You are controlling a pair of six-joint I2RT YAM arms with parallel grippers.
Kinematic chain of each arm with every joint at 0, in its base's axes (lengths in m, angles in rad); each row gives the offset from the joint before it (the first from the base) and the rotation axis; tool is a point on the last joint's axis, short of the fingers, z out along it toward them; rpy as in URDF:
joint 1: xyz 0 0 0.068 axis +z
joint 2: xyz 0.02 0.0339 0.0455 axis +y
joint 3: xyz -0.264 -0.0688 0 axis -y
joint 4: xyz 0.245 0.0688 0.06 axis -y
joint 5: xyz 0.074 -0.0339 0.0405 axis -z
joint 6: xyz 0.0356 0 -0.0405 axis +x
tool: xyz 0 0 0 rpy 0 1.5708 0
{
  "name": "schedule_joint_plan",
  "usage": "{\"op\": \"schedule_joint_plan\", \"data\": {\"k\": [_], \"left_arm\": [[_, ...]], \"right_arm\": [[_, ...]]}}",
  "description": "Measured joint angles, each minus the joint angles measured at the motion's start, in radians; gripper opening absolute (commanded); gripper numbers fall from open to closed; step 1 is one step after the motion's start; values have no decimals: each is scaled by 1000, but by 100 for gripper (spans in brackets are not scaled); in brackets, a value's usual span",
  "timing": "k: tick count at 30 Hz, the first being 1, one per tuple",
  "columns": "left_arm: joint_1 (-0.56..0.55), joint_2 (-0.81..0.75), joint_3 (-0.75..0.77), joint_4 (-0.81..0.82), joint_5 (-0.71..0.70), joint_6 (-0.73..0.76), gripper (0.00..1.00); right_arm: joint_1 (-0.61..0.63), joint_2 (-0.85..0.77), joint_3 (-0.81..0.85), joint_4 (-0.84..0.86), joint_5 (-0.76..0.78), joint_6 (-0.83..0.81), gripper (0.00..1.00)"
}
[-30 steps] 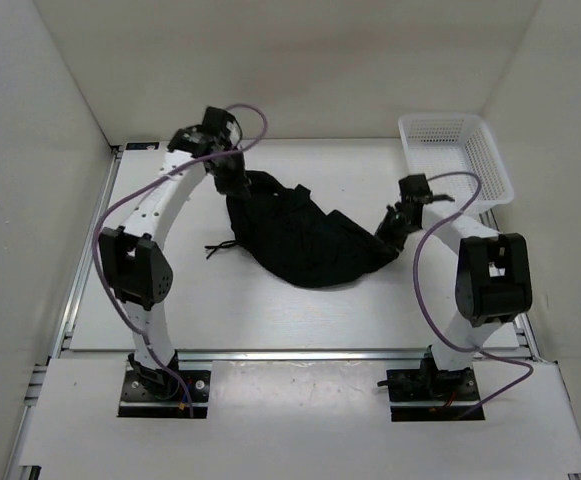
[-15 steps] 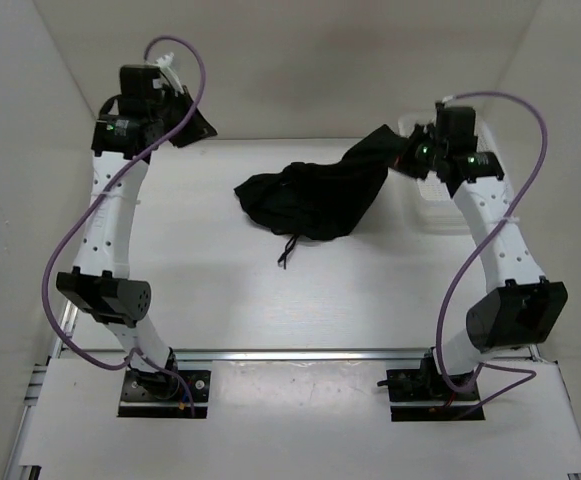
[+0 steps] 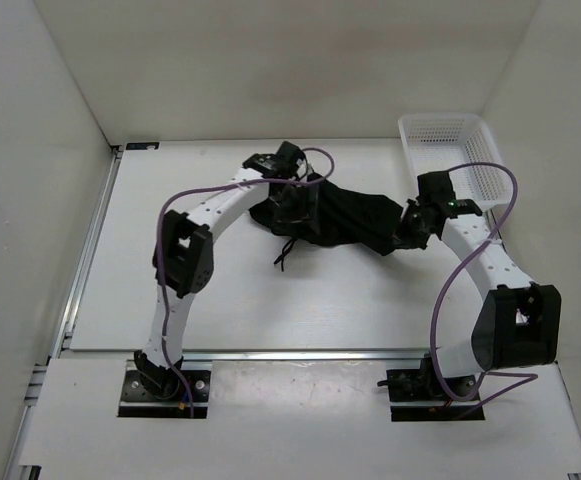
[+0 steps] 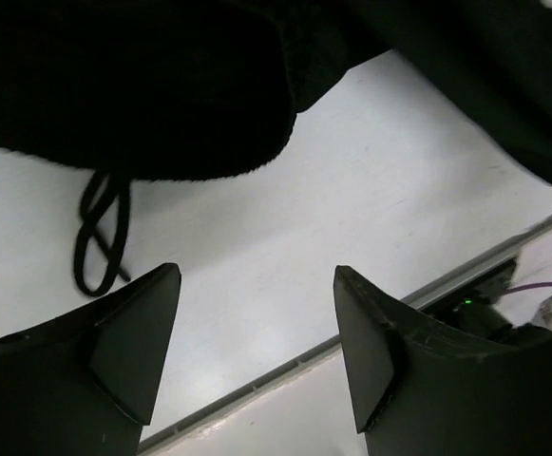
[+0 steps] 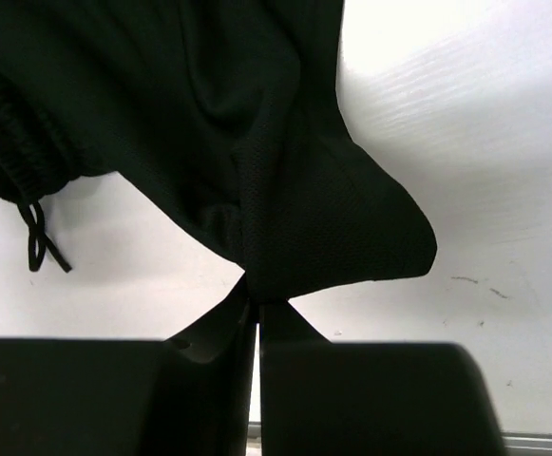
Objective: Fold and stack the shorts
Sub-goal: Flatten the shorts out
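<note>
Black soft-cloth shorts (image 3: 355,215): now lie mid-table, down from the far right.
Left black two-finger gripper (image 3: 295,205): comes from far-left corner to the waistband end.
Right black two-finger gripper (image 3: 408,228): sits about level with the left, cloth pinched.

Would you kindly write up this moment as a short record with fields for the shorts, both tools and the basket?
shorts: black, crumpled on the table, unfolded
drawstring: loose on the table
left tool: open, empty, beside the shorts
right tool: shut on a fold of the shorts
white mesh basket: far right corner, apart from the shorts
</note>
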Motion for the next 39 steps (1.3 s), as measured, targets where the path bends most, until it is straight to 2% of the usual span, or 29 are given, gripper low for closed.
{"op": "schedule_joint_plan", "data": {"k": [4,9,19,22,24,25,26,33,36,39], "left_arm": [[-41,101,49,-10,0,-10,76],[-45,150,129,-17,-13,-23,65],[-46,279,327,-6,-84,-42,60],[-53,341,365,7,-82,-47,48],[-59,370,372,6,-79,-53,33],[-62,384,378,3,-76,-56,13],[-64,398,389,0,-71,-58,10],[-50,366,428,-6,-55,-61,10],[8,267,427,-12,-48,-58,10],[122,160,496,-15,-39,-48,10]], "right_arm": [[-32,-15,0,2,0,-15,0],[-76,-13,0,1,-9,-29,0],[-78,4,1,1,-41,-45,0],[-78,4,9,1,-51,-48,0],[-78,5,12,2,-56,-49,0],[-78,6,12,2,-58,-50,0],[-78,6,12,1,-59,-50,0],[-81,50,44,-9,-85,-51,0],[-89,140,185,-31,-112,-48,0],[-98,284,462,-60,-163,-45,0]]}}
